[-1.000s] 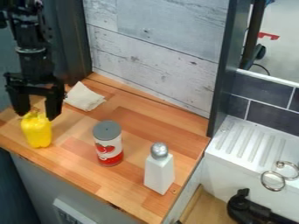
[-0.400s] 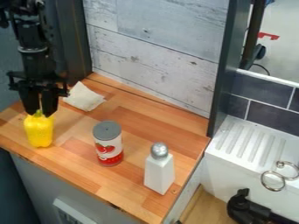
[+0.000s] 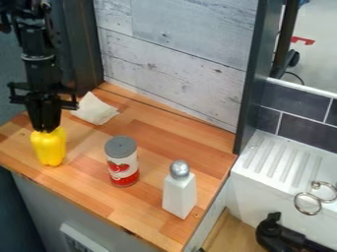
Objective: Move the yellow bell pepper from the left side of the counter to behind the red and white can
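At the left of the camera view the black gripper [image 3: 46,129] hangs straight down, its fingers brought together on the top of a yellow bell pepper [image 3: 49,146]. The stem end of the pepper is hidden between the fingers. The pepper is upright, low over or on the wooden counter [image 3: 85,170]; which of the two I cannot tell. To its right stands a can [image 3: 122,161] with a grey lid and a red and white label.
A white bottle with a silver cap [image 3: 179,191] stands near the counter's right end. A crumpled white cloth [image 3: 95,109] lies behind the pepper by the wall. A white sink [image 3: 276,170] with metal rings is at the right.
The fingers have come together from wide apart and shut at the pepper's top. The pepper has shifted slightly to the right. The can, bottle and cloth have not moved.
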### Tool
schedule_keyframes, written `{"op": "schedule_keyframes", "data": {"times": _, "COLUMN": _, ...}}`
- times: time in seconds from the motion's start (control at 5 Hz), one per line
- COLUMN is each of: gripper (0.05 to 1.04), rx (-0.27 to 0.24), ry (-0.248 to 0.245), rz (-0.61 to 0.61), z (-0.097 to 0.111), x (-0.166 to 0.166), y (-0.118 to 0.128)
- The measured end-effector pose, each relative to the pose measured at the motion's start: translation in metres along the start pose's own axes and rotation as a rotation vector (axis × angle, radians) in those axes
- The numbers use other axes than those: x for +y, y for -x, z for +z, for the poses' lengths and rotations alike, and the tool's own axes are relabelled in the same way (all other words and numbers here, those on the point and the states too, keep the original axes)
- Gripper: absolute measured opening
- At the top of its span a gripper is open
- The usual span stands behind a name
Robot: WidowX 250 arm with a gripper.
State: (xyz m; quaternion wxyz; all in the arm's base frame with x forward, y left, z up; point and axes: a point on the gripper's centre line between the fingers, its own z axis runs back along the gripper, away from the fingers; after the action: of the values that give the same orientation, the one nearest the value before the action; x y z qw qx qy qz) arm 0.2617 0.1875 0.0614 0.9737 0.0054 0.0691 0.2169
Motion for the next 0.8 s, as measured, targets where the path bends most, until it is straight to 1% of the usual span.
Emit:
{"op": "schedule_keyframes", "data": {"times": 0.2, "gripper": 0.134, "rx": 0.018, "ry": 0.018, "rz": -0.018, "z": 0.002, "x": -0.003, "y": 0.002}}
{"op": "schedule_keyframes", "data": {"times": 0.4, "gripper": 0.109, "rx": -0.013, "ry": 0.09, "rz": -0.059, "z": 0.019, "x": -0.013, "y": -0.005}}
{"op": "schedule_keyframes", "data": {"times": 0.6, "gripper": 0.109, "rx": -0.111, "ry": 0.1, "rz": -0.11, "z": 0.059, "x": -0.026, "y": -0.018}}
{"op": "schedule_keyframes", "data": {"times": 0.8, "gripper": 0.109, "rx": -0.17, "ry": 0.083, "rz": -0.225, "z": 0.085, "x": -0.057, "y": -0.03}}
